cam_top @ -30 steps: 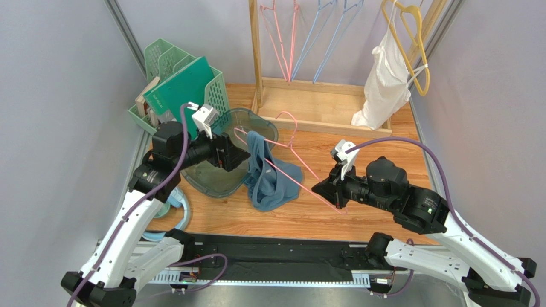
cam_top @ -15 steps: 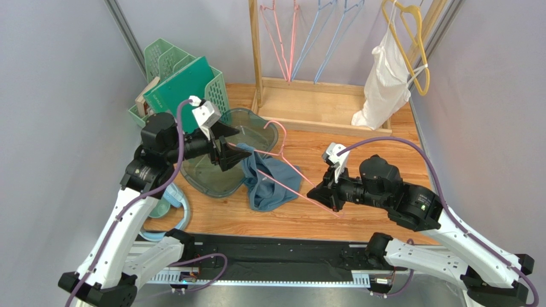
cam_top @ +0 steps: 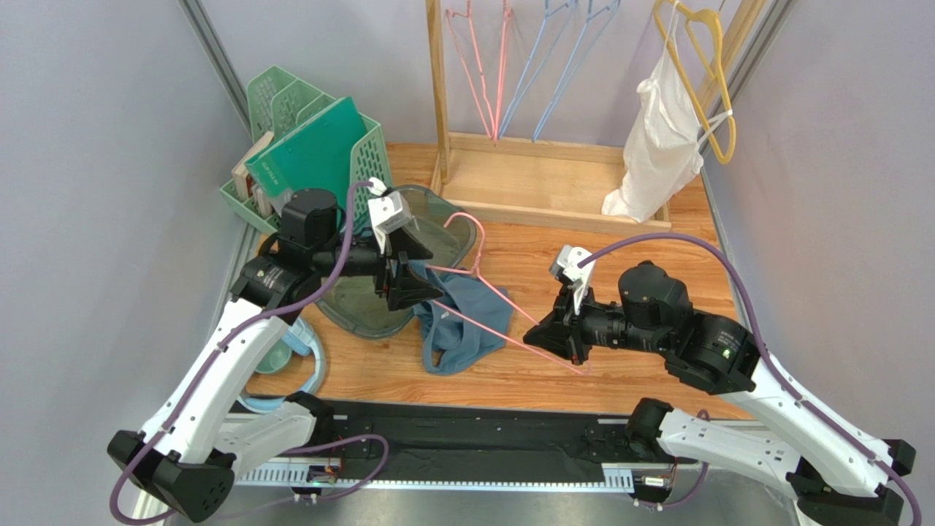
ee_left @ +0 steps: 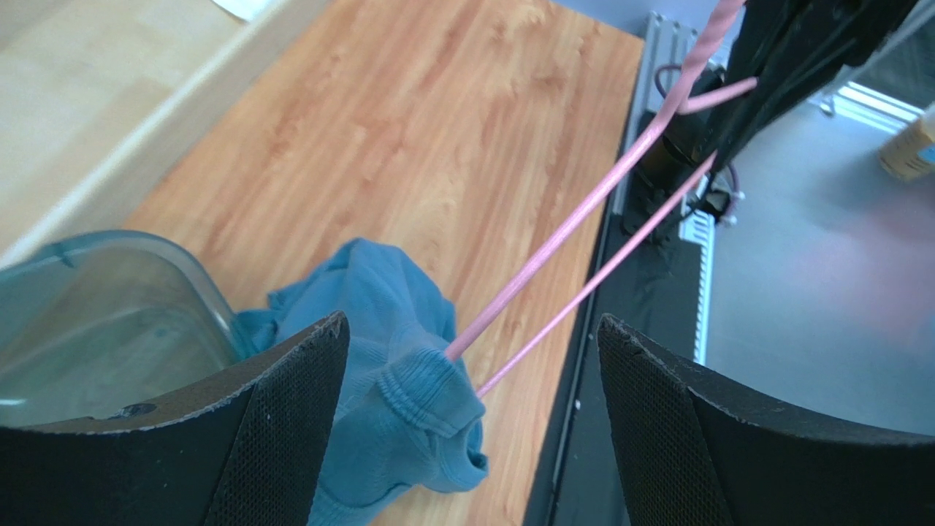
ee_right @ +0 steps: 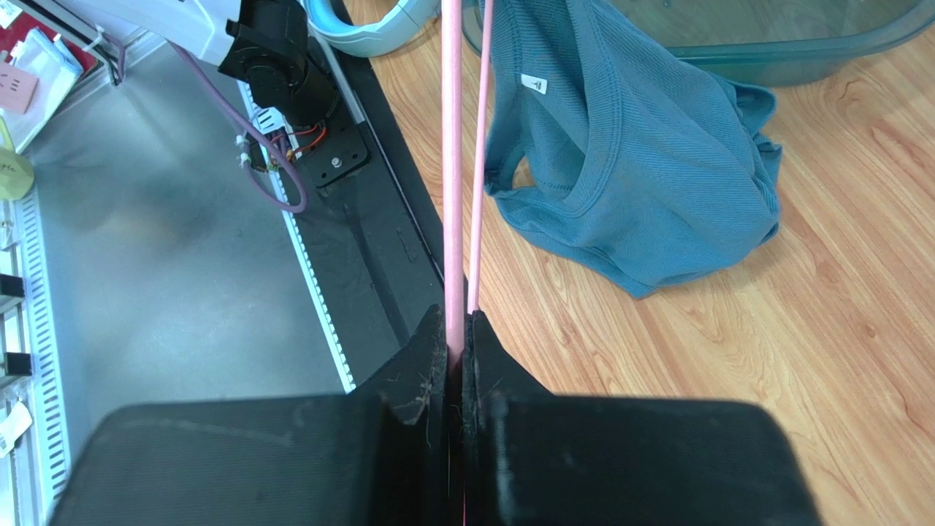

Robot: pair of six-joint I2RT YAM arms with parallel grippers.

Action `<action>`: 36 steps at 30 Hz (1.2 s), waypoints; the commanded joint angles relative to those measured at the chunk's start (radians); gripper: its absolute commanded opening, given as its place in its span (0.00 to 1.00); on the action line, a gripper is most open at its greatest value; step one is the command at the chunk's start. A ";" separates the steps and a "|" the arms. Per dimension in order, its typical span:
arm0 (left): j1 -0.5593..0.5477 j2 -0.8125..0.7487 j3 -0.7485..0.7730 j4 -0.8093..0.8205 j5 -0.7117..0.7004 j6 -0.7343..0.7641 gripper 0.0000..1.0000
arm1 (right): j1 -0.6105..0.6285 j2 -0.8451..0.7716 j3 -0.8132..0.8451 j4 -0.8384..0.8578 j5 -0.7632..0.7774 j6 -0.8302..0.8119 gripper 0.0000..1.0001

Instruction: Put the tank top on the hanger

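The left gripper (cam_top: 403,274) hangs over the table's left half with its jaws spread wide, nothing pinched. It's right over the see-through teal plastic tub (cam_top: 437,202). Just beside that tub, the dusty blue-teal fabric tank top (cam_top: 466,318) hangs crumpled above the wooden table (cam_top: 615,258), toward the near edge. One end of the thin pink wire hanger (ee_right: 451,164) pokes into the tank top's bunched-up fabric, right between the left fingers (ee_left: 291,427). The hanger slants across to the right gripper (ee_right: 459,329), which is clamped tight on its wire corner.
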 commanded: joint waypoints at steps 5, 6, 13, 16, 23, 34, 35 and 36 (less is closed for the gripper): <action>-0.028 0.018 0.010 -0.130 0.026 0.127 0.79 | -0.014 -0.006 0.053 0.059 -0.042 -0.027 0.00; -0.027 0.018 0.009 -0.136 0.024 0.135 0.75 | -0.018 -0.005 0.053 0.059 -0.045 -0.030 0.00; -0.034 0.010 -0.005 -0.138 0.046 0.132 0.37 | -0.058 0.023 0.045 0.077 -0.080 -0.037 0.00; -0.036 -0.008 -0.016 -0.127 0.061 0.127 0.12 | -0.099 0.034 0.035 0.099 -0.111 -0.038 0.00; -0.036 -0.052 -0.057 -0.089 0.078 0.107 0.00 | -0.155 0.054 0.004 0.151 -0.053 -0.047 0.00; -0.045 -0.062 -0.097 -0.037 -0.019 0.075 0.00 | -0.155 0.069 0.002 0.177 0.126 -0.043 0.53; -0.048 -0.059 -0.097 -0.037 -0.020 0.076 0.00 | -0.156 0.074 0.010 0.163 0.140 -0.046 0.60; -0.051 -0.057 -0.097 -0.037 -0.019 0.076 0.00 | -0.155 0.078 0.022 0.156 0.171 -0.046 0.66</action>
